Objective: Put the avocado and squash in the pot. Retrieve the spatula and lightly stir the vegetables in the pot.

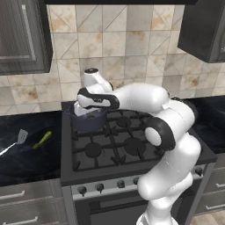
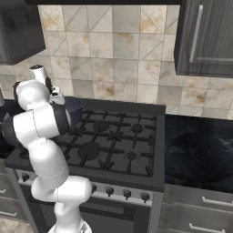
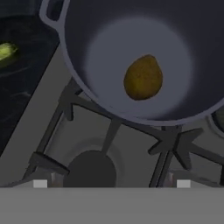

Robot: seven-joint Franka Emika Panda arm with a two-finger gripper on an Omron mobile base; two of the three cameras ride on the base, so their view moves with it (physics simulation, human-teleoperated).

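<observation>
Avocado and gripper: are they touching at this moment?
Apart. The hand view shows the avocado lying alone on the floor of the pot, well clear of the open gripper low in that view.

Kitchen corner. Back wall [image 1: 132,44] is beige-tan stone tile cut with diagonal seams, mottled brown patches. Dark grey upper cabinets [image 1: 22,35] hang at both sides, panelled doors with slim silver bar handles; a dark hood edge runs along the top between them. Centre: black gas stove [image 2: 123,136] with cast grates over round burners, a row of dark knobs [image 2: 127,193] on a steel front panel. Glossy black marbled countertop [image 2: 200,150] either side of the stove. Grey drawers [image 1: 26,202] below, silver pulls. Sliver of tan floor [image 1: 215,218] at lower right. Light is even, soft, no hard shadows.
</observation>
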